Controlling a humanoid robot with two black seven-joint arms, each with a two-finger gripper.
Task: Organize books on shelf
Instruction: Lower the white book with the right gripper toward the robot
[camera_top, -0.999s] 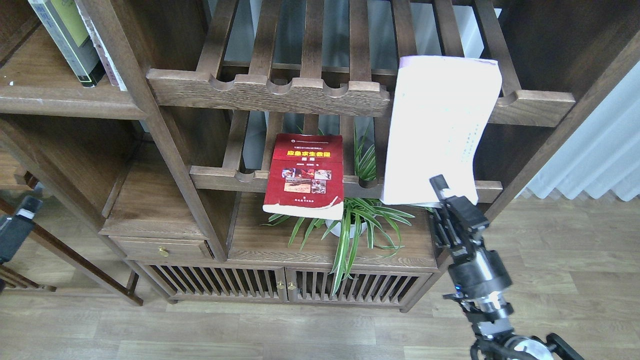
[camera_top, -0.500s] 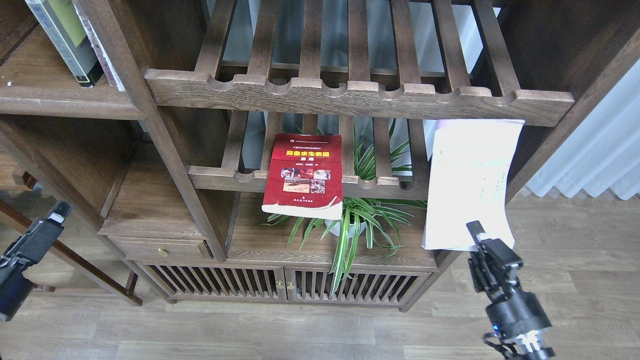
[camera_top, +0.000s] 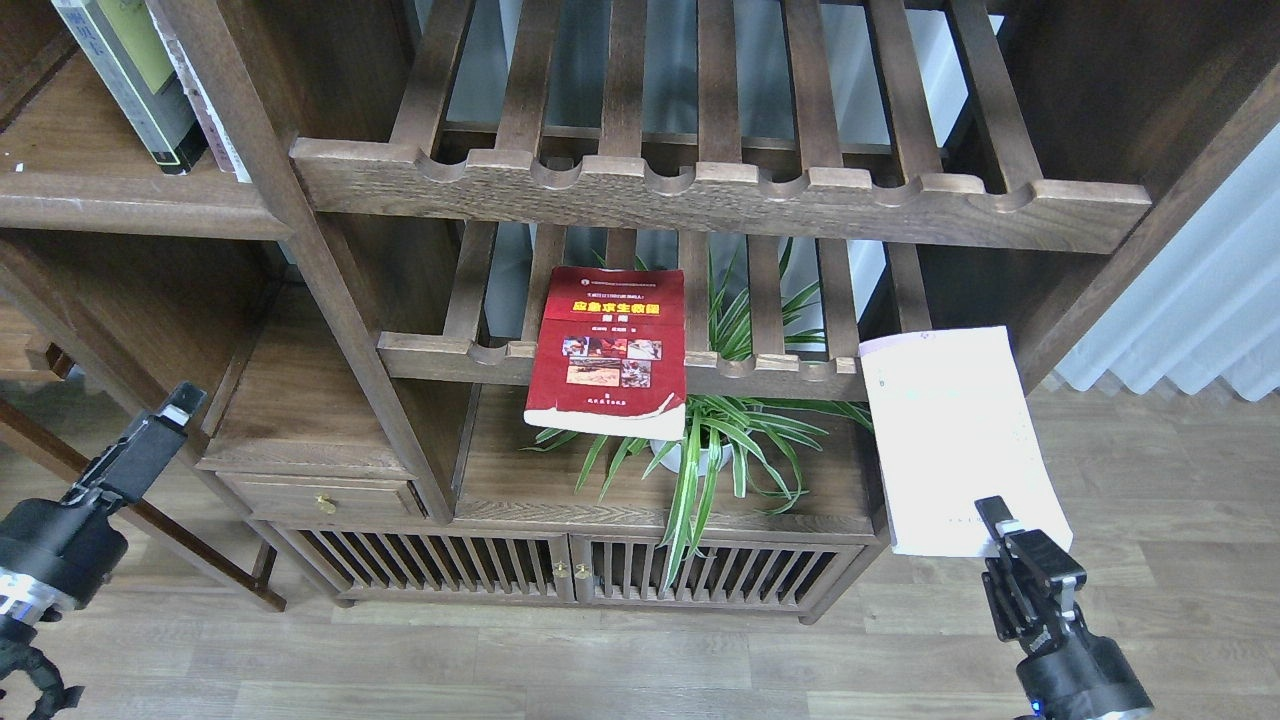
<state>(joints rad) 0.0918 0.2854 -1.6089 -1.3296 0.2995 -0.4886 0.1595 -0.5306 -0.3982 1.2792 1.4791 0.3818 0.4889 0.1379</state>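
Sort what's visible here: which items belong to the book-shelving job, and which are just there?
Job items:
- cream-white book, held by the right gripper
- red book, lying on the slatted rack
- black-grey book, upright on the solid shelf

Just there:
- spider plant
- drawer
- left gripper, holding nothing

Cream book (camera_top: 950, 440) aloft; red book (camera_top: 610, 345) flat, perhaps overhanging.

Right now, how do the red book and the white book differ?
The red book lies on the slatted rack, overhanging its front rail; the white book is held in the air by the right gripper. The red cover shows a title and photos; the white one looks nearly blank. Both are paperbacks.
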